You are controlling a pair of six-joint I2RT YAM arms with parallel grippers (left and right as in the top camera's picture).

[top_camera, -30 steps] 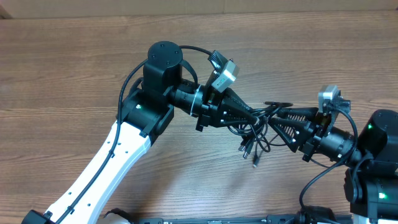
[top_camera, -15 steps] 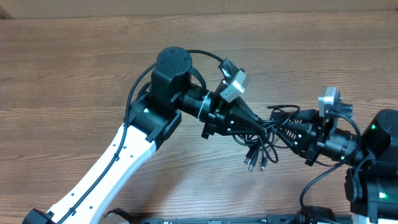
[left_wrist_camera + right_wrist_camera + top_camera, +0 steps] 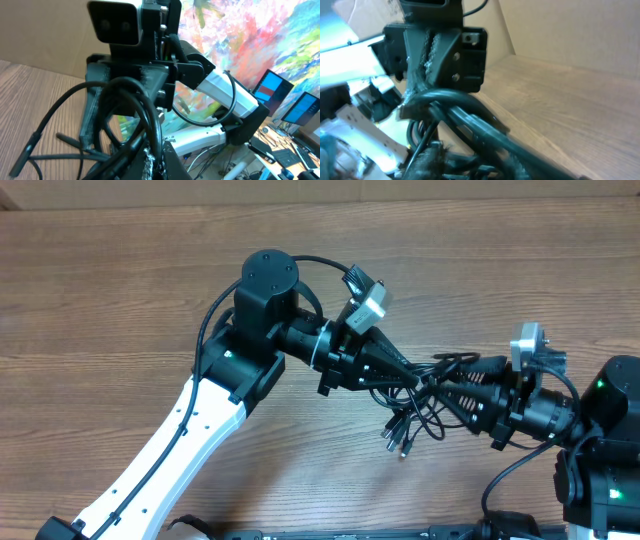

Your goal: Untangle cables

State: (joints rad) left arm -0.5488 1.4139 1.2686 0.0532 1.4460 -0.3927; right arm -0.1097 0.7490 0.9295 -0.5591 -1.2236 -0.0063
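— Any lettering to go by?
— Only the lit computer screens [image 3: 272,87] far back in the left wrist view, and what they show is too small to read

— Where are the thin black flexible cables [image 3: 422,402]?
— Bunched in a tangle above the brown wood-grain worktop [image 3: 120,300], strung between the two arms. Several loops sag below the bunch, and a few small silver-tipped plug ends [image 3: 398,444] dangle at its lower left.

— And the grip?
— The black left gripper [image 3: 412,378] has its fingers pressed together on the cables. The black right gripper [image 3: 443,385] meets it almost tip to tip and has its fingers apart around the bunch: in its own wrist view the strands run out from between its fingers.

— What can't you make out?
— How the strands cross. The knot sits right where the two tips meet, and both wrist views are crowded and blurred up close. The right arm is cut off by the frame edge overhead
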